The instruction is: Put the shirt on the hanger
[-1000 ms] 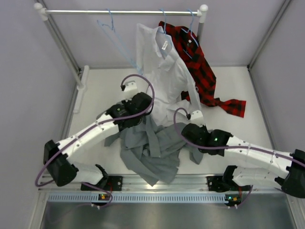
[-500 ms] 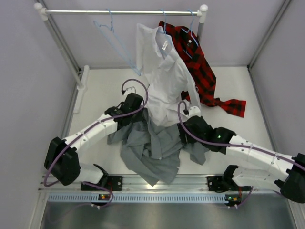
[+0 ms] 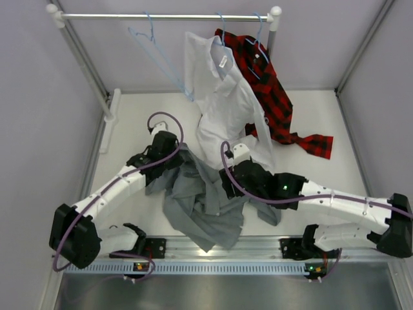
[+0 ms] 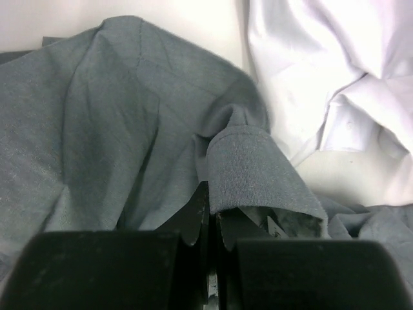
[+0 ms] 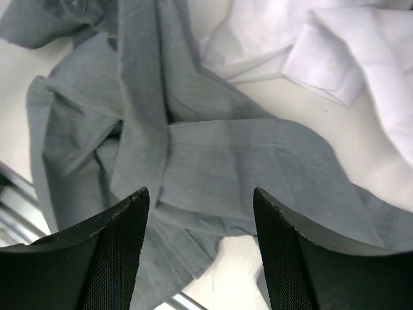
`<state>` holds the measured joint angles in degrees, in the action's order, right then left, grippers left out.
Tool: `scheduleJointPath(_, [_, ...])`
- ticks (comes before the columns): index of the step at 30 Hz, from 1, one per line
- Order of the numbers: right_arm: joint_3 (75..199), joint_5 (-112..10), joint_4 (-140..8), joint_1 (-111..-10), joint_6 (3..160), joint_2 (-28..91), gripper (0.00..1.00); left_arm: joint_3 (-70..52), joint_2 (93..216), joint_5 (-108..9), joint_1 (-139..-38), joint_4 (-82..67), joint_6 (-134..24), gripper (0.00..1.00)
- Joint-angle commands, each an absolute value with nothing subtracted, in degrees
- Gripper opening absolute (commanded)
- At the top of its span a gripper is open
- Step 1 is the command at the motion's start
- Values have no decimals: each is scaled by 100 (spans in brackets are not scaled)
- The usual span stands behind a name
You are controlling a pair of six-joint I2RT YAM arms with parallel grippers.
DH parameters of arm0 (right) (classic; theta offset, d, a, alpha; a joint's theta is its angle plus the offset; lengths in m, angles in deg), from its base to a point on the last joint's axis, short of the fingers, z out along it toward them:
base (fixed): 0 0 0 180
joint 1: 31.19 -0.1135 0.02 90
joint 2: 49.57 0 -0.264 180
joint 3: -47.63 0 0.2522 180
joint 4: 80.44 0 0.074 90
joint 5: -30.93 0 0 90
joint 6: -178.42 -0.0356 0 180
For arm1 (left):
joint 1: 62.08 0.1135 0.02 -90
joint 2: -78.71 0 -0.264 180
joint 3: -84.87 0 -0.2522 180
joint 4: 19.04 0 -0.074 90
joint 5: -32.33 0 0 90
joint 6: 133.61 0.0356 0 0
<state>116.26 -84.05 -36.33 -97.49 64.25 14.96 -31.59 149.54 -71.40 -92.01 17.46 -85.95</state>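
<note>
The grey shirt (image 3: 203, 210) lies crumpled on the table between the two arms. My left gripper (image 3: 175, 157) is at the shirt's upper left edge, shut on a folded band of grey fabric (image 4: 255, 171) that stands up from its tips (image 4: 211, 208). My right gripper (image 3: 226, 181) hovers open over the shirt's right side. Grey cloth (image 5: 226, 161) shows in the gap between its fingers (image 5: 200, 194), with nothing gripped. The light-blue hanger (image 3: 158, 55) hangs bare on the left part of the rail, apart from both grippers.
A white shirt (image 3: 222, 103) and a red-and-black plaid shirt (image 3: 271, 97) hang from the rail (image 3: 168, 17), their lower parts draping onto the table just behind the grey shirt. The rack's left post (image 3: 84, 61) slants down at the back left. White fabric (image 4: 335, 77) lies close to my left gripper.
My right gripper has let go and opened, and moved left over the grey shirt. My left arm has come down, still holding the fabric. The hanger swung slightly.
</note>
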Motion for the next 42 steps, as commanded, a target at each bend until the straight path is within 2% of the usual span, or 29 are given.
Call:
scheduleJointPath(1, [11773, -7753, -4548, -10035, 6390, 1967, 63, -3198, 14569, -7024, -9179, 1256, -8738, 0])
scheduleJointPath(7, [12045, -7656, -5226, -10176, 6135, 3154, 66, -3180, 14507, -6813, -9179, 1186, -8729, 0])
scheduleJointPath(11, [12186, -8365, -5217, -10168, 6029, 3821, 67, -3215, 14455, -6786, -9170, 1195, -8711, 0])
scheduleJointPath(12, [12203, -8551, -5122, -10168, 5968, 3902, 65, -3215, 14420, -6795, -9170, 1195, -8703, 0])
scheduleJointPath(13, [12247, -8666, -5086, -10159, 5941, 3981, 60, -3224, 14402, -6795, -9170, 1204, -8702, 0])
scheduleJointPath(16, [12291, -8659, -5077, -10159, 5906, 4183, 31, -3250, 14358, -6812, -9117, 1195, -8650, 0])
scheduleJointPath(17, [12300, -8685, -5077, -10168, 5915, 4218, 11, -3268, 14340, -6812, -9108, 1204, -8641, 0])
scheduleJointPath(18, [12300, -8720, -5059, -10168, 5906, 4201, 3, -3285, 14331, -6821, -9091, 1195, -8632, 0])
scheduleJointPath(19, [12326, -8772, -4955, -10168, 5923, 4166, 0, -3294, 14331, -6821, -9073, 1195, -8615, 0])
scheduleJointPath(23, [12484, -9238, -4420, -10028, 6326, 3658, 0, -3391, 14366, -6751, -9073, 1195, -8474, 0])
scheduleJointPath(28, [13001, -9186, -4075, -9018, 7144, 3235, 0, -3601, 14384, -6453, -9073, 862, -8447, 0])
scheduleJointPath(33, [13688, -9011, -3960, -8306, 7962, 3673, 0, -3725, 14279, -6443, -9064, 475, -8623, 0])
scheduleJointPath(38, [13786, -8659, -4075, -8146, 8209, 4447, 0, -3778, 14533, -6259, -9064, -9, -8676, 0])
scheduleJointPath(39, [13751, -8554, -4110, -8146, 8183, 4465, 1, -3769, 14673, -6241, -9073, -44, -8667, 0])
scheduleJointPath(40, [13724, -8396, -4232, -8146, 8156, 4439, 18, -3751, 14726, -6224, -9073, -88, -8659, 0])
scheduleJointPath(42, [13698, -8202, -4338, -8155, 8173, 4360, 31, -3725, 14814, -6084, -9064, -193, -8624, 0])
